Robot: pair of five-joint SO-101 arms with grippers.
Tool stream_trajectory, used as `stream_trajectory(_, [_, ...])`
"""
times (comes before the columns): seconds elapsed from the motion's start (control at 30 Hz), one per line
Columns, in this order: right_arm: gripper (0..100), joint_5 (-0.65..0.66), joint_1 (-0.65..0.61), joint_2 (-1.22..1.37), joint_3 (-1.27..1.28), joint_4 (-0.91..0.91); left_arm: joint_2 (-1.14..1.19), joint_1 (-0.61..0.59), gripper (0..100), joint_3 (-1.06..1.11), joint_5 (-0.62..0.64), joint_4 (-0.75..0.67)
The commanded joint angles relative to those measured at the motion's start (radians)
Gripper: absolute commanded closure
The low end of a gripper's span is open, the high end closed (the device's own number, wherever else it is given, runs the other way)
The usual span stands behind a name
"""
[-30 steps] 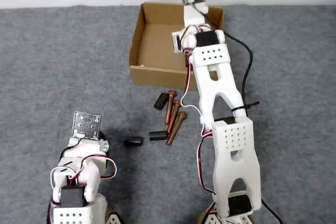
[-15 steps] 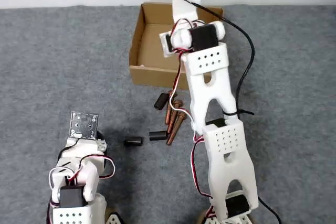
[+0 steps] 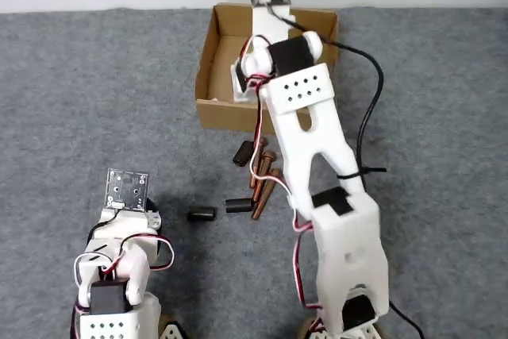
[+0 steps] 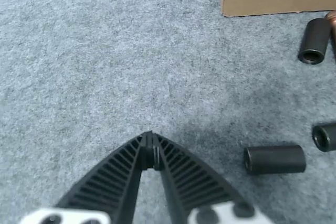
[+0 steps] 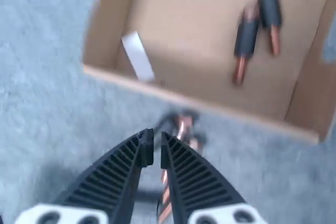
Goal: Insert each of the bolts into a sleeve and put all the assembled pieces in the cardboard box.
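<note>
The 2 assembled pieces (image 5: 247, 35) lie side by side on the floor of the box (image 5: 210, 109), likely because finished work belongs there. 3 bolts (image 3: 264, 184) and 3 sleeves (image 3: 202, 214) lie loose on the table (image 3: 95, 101) between box and arms, not yet paired. The right gripper (image 5: 156, 142) hangs above the box's near wall, its jaws pressed almost together on nothing, with the bolts just beyond its tips, outside the box. The left gripper (image 4: 149, 148) is pressed together over bare table, probably parked. The nearest sleeve (image 4: 274, 159) lies apart from it.
</note>
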Motion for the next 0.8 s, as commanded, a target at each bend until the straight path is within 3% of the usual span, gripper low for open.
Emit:
stream_trajectory(0.0, [98.7, -0.071, -0.012, -0.168, 0.269, 0.041, -0.002, -0.008, 99, -0.007, -0.011, 0.011])
stream_trajectory(0.17, [98.1, -0.195, -0.016, -0.206, 0.511, 0.041, -0.002, -0.008, 99, -0.007, -0.011, 0.011])
stream_trajectory(0.27, [91.5, -0.229, -0.013, -0.162, 0.595, 0.018, -0.002, -0.008, 99, -0.007, -0.011, 0.011])
stream_trajectory(0.4, [81.2, -0.261, -0.018, -0.076, 0.605, 0.008, -0.002, -0.008, 99, -0.007, -0.011, 0.011])
stream_trajectory(0.77, [80.5, -0.267, -0.042, 0.030, 0.605, -0.133, -0.002, -0.008, 99, -0.007, -0.011, 0.011])
